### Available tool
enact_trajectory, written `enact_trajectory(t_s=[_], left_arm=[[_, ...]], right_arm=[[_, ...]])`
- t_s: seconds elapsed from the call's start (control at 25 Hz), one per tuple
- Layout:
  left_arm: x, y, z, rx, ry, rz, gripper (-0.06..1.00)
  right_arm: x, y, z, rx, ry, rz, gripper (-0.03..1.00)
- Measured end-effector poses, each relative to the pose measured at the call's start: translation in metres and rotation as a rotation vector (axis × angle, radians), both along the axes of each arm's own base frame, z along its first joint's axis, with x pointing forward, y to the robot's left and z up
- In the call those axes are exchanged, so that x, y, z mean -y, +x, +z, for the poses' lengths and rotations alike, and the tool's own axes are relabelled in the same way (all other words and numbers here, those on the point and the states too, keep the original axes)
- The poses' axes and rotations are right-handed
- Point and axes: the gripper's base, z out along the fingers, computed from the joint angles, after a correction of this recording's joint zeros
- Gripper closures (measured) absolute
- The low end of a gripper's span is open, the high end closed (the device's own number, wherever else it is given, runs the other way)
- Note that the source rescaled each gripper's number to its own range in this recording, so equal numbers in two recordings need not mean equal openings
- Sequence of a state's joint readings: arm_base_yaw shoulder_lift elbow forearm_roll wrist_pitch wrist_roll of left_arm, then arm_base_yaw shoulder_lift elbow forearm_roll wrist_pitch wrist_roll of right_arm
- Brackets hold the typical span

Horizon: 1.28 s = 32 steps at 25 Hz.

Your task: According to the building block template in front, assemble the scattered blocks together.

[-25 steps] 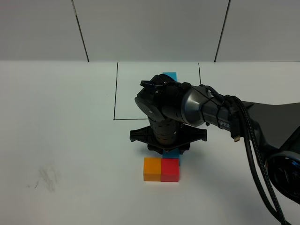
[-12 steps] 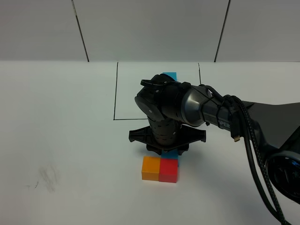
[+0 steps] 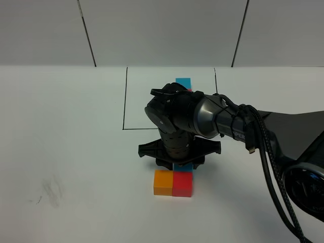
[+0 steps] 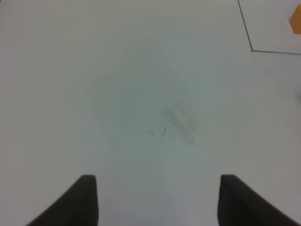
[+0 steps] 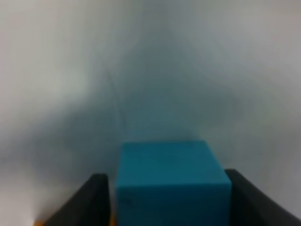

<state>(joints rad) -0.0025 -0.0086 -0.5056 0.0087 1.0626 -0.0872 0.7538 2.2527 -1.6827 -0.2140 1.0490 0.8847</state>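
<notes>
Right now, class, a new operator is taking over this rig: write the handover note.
Right gripper: over the blue cube, which sits between its fingers; grip unclear.
Left gripper: open, empty, above bare table.
Orange cube and red cube sit joined; blue is behind red.
Template mostly hidden by the arm.
Left: confirm blue is seated, compare with template.

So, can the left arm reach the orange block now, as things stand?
Probably yes: the orange block has its left side free, and the right gripper hovers over the blue block behind.
</notes>
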Motion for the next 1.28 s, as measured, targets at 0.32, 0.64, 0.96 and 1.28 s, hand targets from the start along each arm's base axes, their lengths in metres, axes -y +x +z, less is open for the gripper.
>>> enact_trajectory(t_s=[0.32, 0.64, 0.96, 1.28], left_arm=[[0.0, 0.0, 0.0, 0.0, 0.0, 0.0, 0.7], [0.0, 0.0, 0.0, 0.0, 0.0, 0.0, 0.7], [0.0, 0.0, 0.0, 0.0, 0.0, 0.0, 0.7], [0.0, 0.0, 0.0, 0.0, 0.0, 0.0, 0.7]], right_arm=[[0.001, 0.002, 0.002, 0.019, -0.014, 0.017, 0.51], [0.01, 0.006, 0.038, 0.134, -0.052, 0.052, 0.23], [0.047, 0.017, 0.134, 0.452, -0.117, 0.099, -0.02], [0.184, 0.034, 0.263, 0.833, -0.189, 0.082, -0.03]])
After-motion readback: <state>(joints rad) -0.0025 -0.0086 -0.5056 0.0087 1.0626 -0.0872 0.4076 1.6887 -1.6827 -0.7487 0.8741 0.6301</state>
